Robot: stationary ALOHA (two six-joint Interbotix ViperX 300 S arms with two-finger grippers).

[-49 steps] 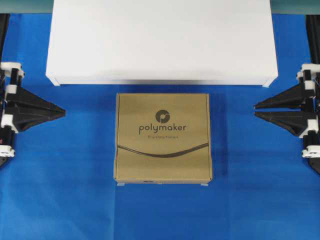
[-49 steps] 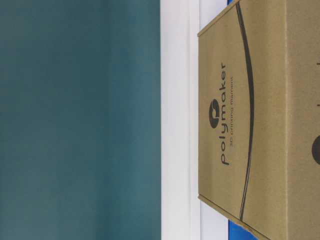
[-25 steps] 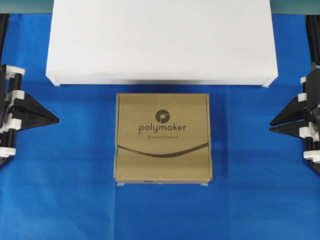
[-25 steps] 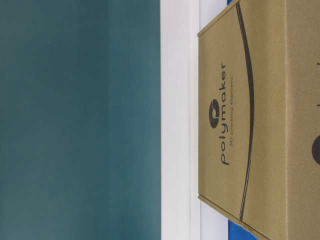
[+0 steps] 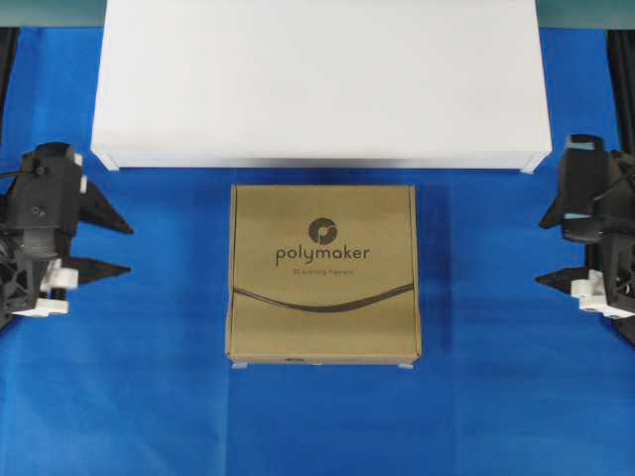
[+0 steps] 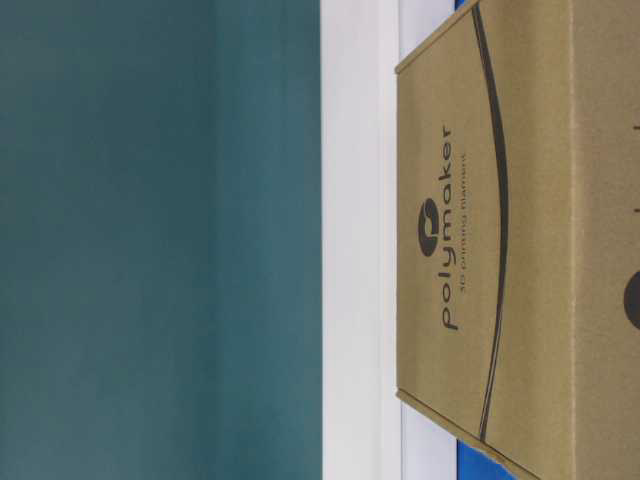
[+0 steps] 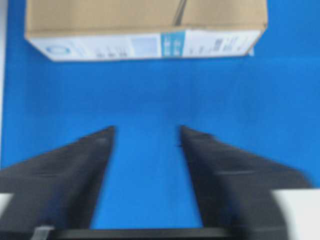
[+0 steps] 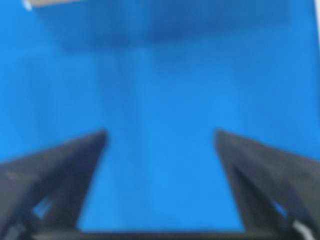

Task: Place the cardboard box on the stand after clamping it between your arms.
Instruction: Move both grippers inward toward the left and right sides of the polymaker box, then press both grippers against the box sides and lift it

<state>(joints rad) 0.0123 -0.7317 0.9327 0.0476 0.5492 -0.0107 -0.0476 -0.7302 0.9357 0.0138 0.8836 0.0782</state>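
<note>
A smooth blue cloth (image 5: 149, 397) covers the worktop across the overhead view. In the middle of the frame lies the cardboard box (image 5: 323, 274), flat, roughly square, matte brown, printed "polymaker" under a round dark logo with a curved dark line below. Just above it, apart by a thin strip of blue, stands the stand (image 5: 320, 84), a wide, low, plain white platform with a thin front edge, filling the upper part of the frame. Nothing lies between the box and either arm. The left gripper (image 5: 111, 246), at the left edge, and the right gripper (image 5: 549, 249), at the right edge, are both well apart from the box; their black, wedge-shaped jaws stand wide and hold nothing. In the left wrist view the box's near side (image 7: 145, 44) shows a white and pale blue printed label. The right wrist view is blurred. A plain teal wall (image 6: 150, 240) fills the left of the table-level view.
</note>
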